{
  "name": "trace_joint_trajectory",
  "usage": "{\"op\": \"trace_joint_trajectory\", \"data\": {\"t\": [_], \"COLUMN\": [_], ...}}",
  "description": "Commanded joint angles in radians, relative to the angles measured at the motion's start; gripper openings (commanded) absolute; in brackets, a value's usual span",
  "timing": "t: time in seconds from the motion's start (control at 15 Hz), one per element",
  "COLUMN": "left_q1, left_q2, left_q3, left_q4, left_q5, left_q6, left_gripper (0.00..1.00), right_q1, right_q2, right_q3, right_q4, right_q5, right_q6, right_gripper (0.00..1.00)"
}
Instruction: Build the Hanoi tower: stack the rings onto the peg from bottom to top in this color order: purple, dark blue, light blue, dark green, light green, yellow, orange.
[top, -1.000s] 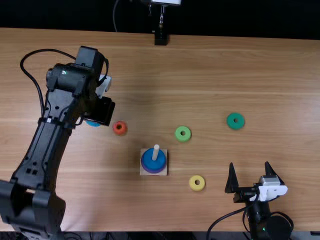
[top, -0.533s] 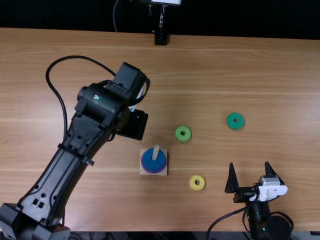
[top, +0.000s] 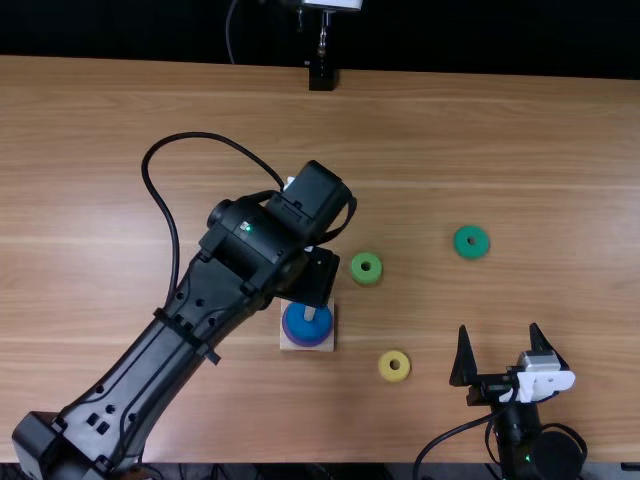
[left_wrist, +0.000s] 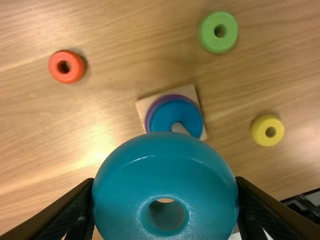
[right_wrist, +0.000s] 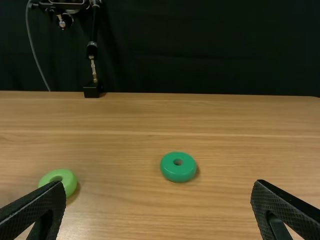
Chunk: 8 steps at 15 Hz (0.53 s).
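My left gripper (top: 318, 275) hangs just behind the peg base (top: 288, 344) in the top view. In the left wrist view, that gripper (left_wrist: 165, 185) is shut on the light blue ring (left_wrist: 165, 165). Beyond it stands the peg (left_wrist: 178, 128), with the dark blue ring (left_wrist: 167, 111) over the purple ring (left_wrist: 151, 112). Loose on the table lie the orange ring (left_wrist: 67, 66), light green ring (top: 366, 267), yellow ring (top: 394, 366) and dark green ring (top: 471, 242). My right gripper (top: 499, 328) is open at the lower right; its right wrist view shows the fingers apart (right_wrist: 159, 185).
The left forearm (top: 150, 365) slants over the table's left part. A small black stand (top: 321, 77) is at the far edge of the table (top: 520, 130). A cable (top: 455, 430) loops beside the right arm.
Holding the light blue ring, my left gripper has swung right and toward the near edge, from above the table's left side to beside the peg. The right arm has kept still.
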<state>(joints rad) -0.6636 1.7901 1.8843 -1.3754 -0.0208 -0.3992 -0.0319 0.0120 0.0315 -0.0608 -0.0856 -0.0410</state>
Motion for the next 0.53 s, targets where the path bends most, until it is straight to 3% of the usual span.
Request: {"op": "trace_joint_trajectory", "data": {"t": [0.0,0.47], "left_q1": [-0.018,-0.057], "left_q2": [-0.026,-0.012], "left_q3": [0.018,0.018], "left_q4": [-0.001,0.000], "left_q5": [-0.011,-0.007], "left_q6": [-0.041,-0.052], "left_gripper": [0.00,0.00], "right_q1": [-0.008,-0.008], "right_q2": [-0.012,-0.012], "right_q3": [-0.013,-0.013], "right_q4": [0.001,0.001], "right_q5": [-0.001,-0.001], "right_q6": [0.001,0.001], "right_gripper": [1.00,1.00]}}
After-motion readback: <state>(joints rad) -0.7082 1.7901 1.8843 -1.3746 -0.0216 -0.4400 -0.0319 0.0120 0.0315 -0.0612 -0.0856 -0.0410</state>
